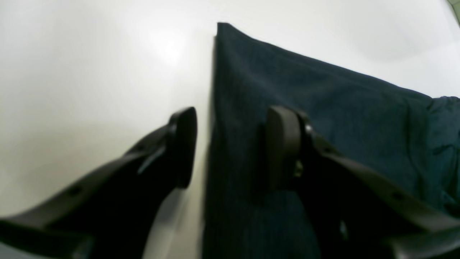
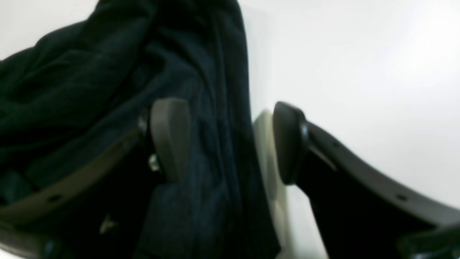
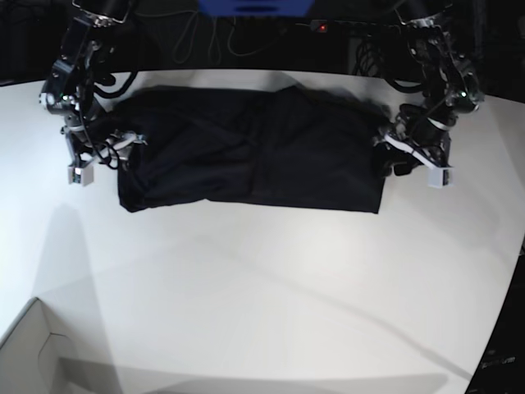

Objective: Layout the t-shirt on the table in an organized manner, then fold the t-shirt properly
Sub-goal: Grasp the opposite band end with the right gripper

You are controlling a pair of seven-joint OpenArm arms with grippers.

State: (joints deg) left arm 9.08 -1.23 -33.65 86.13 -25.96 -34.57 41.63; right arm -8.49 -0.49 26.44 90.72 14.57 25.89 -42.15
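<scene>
The black t-shirt (image 3: 254,148) lies spread sideways on the far half of the white table (image 3: 271,287), with folds and creases through its middle. In the left wrist view my left gripper (image 1: 233,147) is open and straddles the t-shirt's (image 1: 323,118) straight side edge, one finger over cloth and the other over bare table (image 1: 90,72). In the base view it sits at the shirt's right end (image 3: 387,160). My right gripper (image 2: 230,140) is open too, straddling the edge of the bunched t-shirt (image 2: 107,82) at the shirt's left end (image 3: 123,149).
A white cardboard box corner (image 3: 33,353) pokes in at the near left. Cables and dark equipment run behind the table's far edge, with a blue object (image 3: 254,6) at the top. The table's curved edge (image 3: 513,279) falls away on the right.
</scene>
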